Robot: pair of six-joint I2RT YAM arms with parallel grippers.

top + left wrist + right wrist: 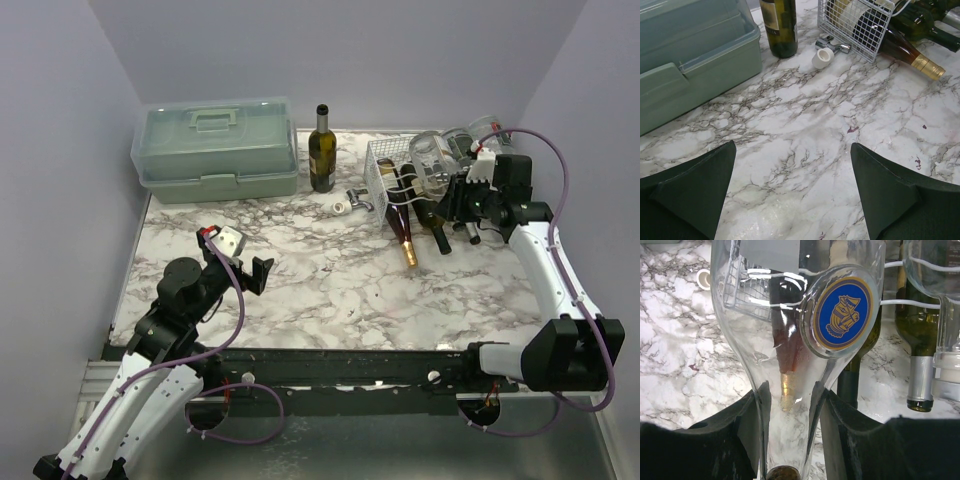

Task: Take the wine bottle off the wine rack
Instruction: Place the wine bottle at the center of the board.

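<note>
On the marble table (330, 290), your right arm (550, 260) reaches the bottle-filled wine rack (380, 170), jaws clenched on a clear wine bottle (785, 330); left jaws released.

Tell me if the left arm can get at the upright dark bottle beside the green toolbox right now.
Probably yes. The left gripper is open over the marble tabletop, and nothing lies between it and the upright bottle. The toolbox stands close beside the bottle and may crowd one finger.

Soft, even room light; white glare streaks the clear bottle (790, 330) above the right claw (790, 412), whose dark fingers (715, 440) blur.
</note>
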